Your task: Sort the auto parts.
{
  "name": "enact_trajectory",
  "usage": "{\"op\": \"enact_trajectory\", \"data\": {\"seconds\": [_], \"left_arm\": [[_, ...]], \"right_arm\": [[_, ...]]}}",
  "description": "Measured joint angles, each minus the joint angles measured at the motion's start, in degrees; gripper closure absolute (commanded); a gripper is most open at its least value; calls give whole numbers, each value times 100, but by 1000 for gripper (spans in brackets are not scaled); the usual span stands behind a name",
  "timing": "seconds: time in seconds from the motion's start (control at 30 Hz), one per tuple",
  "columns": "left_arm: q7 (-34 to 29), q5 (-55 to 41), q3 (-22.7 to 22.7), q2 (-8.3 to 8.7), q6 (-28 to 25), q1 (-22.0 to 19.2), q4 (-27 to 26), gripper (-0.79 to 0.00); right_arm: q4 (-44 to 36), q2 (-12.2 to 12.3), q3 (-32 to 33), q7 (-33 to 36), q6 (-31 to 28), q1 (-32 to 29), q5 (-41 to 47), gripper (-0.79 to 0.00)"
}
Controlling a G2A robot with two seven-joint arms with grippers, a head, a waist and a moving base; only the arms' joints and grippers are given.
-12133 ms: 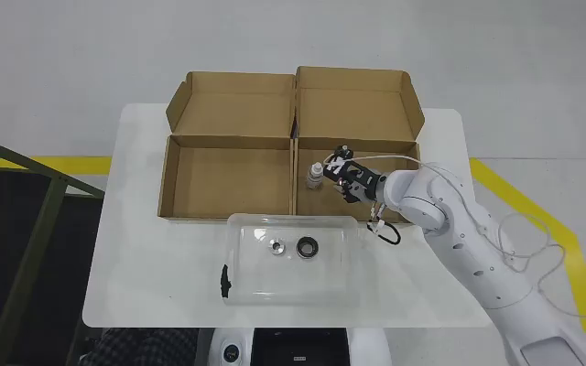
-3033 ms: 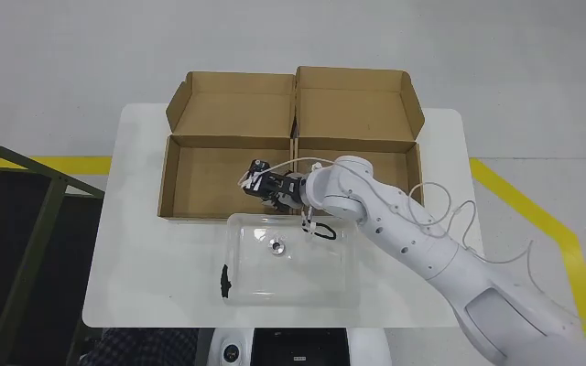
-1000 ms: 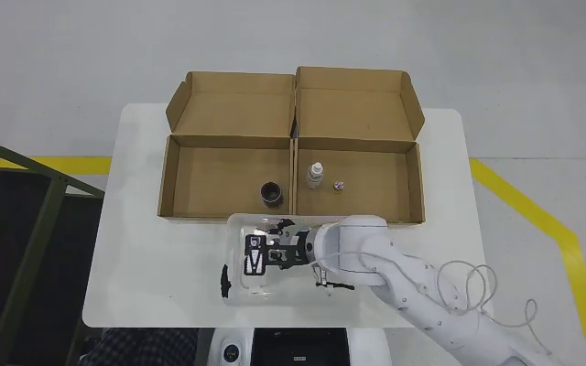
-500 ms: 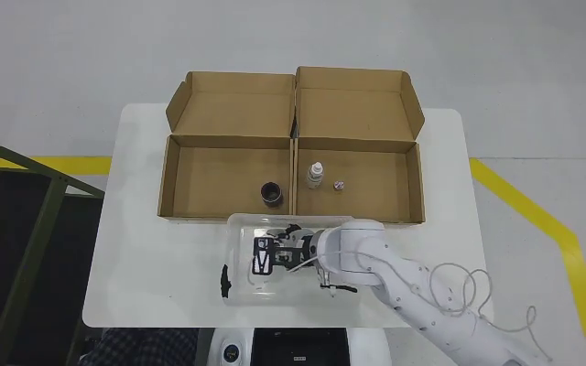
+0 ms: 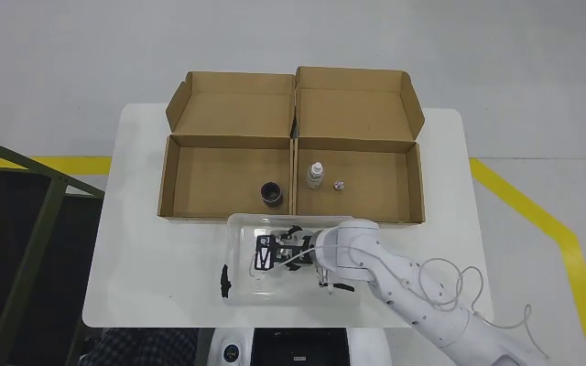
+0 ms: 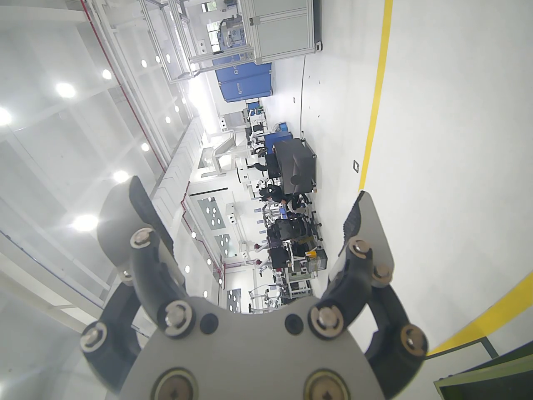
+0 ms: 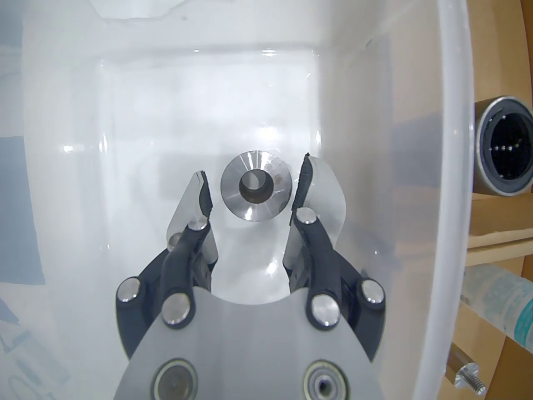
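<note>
- You are on the pick-up step. The right gripper (image 7: 253,188) is down inside the clear bin (image 7: 449,126), at the lower middle of the top view.
- Its fingers (image 7: 203,193) stand moderately apart, one on each side of the silver ring (image 7: 266,203). A sliver of gap shows on both sides, so nothing is gripped yet.
- The ring lies flat on the bin floor, bore facing up, at the centre of the right wrist view. It looks like the last part left in the bin.
- Your next move, as I judge it, is to close squarely on the ring's rim. Lift it clear of the bin wall, then carry it to one of the two boxes in the upper half of the top view.
- The rim looks tapered and polished, so it may slip if the pads bite high.
- The left box (image 5: 211,178) holds a black bearing (image 5: 271,193) near its lower right corner.
- The right box (image 5: 375,183) holds a small white bottle (image 5: 315,174) with a screw (image 5: 339,184) just beside it. I cannot tell from here which box suits the ring.
- The left gripper (image 6: 250,193) is spread wide with nothing between its fingers, and it points away from the table (image 5: 137,229).
- Writing: the bottle carries a teal-printed label at the right edge of the right wrist view, too cut off to make out. No marking shows on the ring, the bearing, the bin or the boxes.
- A black scrap (image 5: 222,281) lies on the table just beside the bin's lower left corner.
</note>
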Motion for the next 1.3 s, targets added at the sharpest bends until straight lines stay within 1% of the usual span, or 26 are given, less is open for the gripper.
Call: {"op": "enact_trajectory", "data": {"seconds": [0.03, 0.1, 0.17, 0.3, 0.33, 0.67, 1.3], "left_arm": [[0, 0, 0, 0, 0, 0, 0, -785], [0, 0, 0, 0, 0, 0, 0, -785], [0, 0, 0, 0, 0, 0, 0, -785], [0, 0, 0, 0, 0, 0, 0, -785], [0, 0, 0, 0, 0, 0, 0, -785], [0, 0, 0, 0, 0, 0, 0, -785], [0, 0, 0, 0, 0, 0, 0, -785]], "right_arm": [[11, -2, 0, -10, 3, 3, -3, -283], [30, -6, 1, -33, 4, 9, -9, -259], [42, -10, 2, -55, 4, 13, -14, -209], [44, -23, -20, -101, -23, 33, -27, -25], [42, -26, -25, -106, -27, 37, -30, 0], [-131, -12, 42, -116, -184, -5, 125, 0], [-1172, 222, 849, -391, -567, -362, 779, 0]]}}
